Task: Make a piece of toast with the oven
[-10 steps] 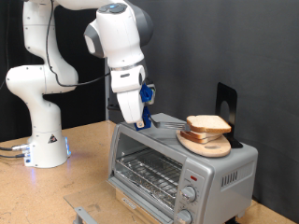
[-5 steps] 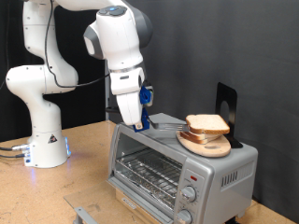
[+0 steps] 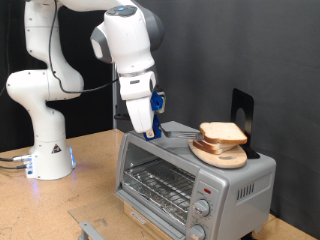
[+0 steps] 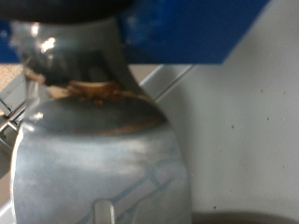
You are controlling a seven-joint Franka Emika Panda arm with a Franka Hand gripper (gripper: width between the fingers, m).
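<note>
Bread sits stacked on a round wooden board (image 3: 221,153) on the roof of the oven (image 3: 195,180) in the exterior view, toward that view's right; the piece of toast (image 3: 223,132) on top is a pale slice with a tan crust, lying flat with at least one more slice under it. The oven is a silver box on a wooden table (image 3: 85,190), with a wire rack (image 3: 158,187) showing in its front and two round knobs (image 3: 199,218) at the exterior view's right of the front, one above the other. A dark upright plate (image 3: 241,112) stands behind the board. The white arm (image 3: 128,45) bends down from the exterior view's top, and its gripper (image 3: 152,131) hangs just above the oven's roof near the front left corner of the roof as seen in this view, apart from the board and the slices. Blue parts show at the side of the hand. Whether the fingers are spread or closed cannot be told from this view, and a metal utensil is held between them. The arm's base (image 3: 45,155) stands on the table at the exterior view's left. The wrist view is filled by a blurred, curved, shiny grey surface (image 4: 98,168) very close to the camera, with a blue patch (image 4: 196,28) beside it; the fingers cannot be made out there.
</note>
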